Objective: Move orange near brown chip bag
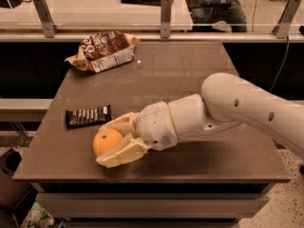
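My claw (104,145) clasps the orange (108,140) at the table's (190,70) near-left edge, beside the candy bar (88,116): grasping looks done, so next I should keep lifting it and carry it to the brown chip bag (102,51) far back left.

The end effector (105,145) is just rising off the tabletop (190,65), its fingers (124,152) pressed against both sides of the orange (106,137). The orange's right side is hidden inside the clasp. The arm (247,108) behind the end effector is cut off by the right edge. Lettering on the bag (102,51), far beyond the end effector, and on the bar (88,116), just beyond it, is too blurred to read.
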You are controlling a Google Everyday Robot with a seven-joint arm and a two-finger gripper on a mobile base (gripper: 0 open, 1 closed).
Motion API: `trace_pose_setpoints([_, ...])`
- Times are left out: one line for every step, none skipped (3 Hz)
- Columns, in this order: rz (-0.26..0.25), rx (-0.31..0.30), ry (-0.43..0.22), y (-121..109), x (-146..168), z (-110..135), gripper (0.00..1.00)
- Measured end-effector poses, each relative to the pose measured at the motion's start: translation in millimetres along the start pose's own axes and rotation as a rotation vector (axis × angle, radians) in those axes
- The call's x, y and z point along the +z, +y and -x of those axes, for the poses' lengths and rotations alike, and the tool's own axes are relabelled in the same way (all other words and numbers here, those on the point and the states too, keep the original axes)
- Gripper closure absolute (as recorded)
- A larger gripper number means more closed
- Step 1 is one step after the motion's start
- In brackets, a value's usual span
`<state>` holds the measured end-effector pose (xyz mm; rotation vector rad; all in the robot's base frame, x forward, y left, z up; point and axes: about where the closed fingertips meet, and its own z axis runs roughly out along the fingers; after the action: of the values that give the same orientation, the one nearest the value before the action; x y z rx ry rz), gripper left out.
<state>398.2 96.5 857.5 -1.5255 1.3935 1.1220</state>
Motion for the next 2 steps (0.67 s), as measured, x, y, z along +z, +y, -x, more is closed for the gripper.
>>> trace_pose_setpoints([-0.024,0.0,0.032,-17,-31,12,1.0])
trace_pose_setpoints([-0.093,0.0,0.06,-36,-65,22,1.0])
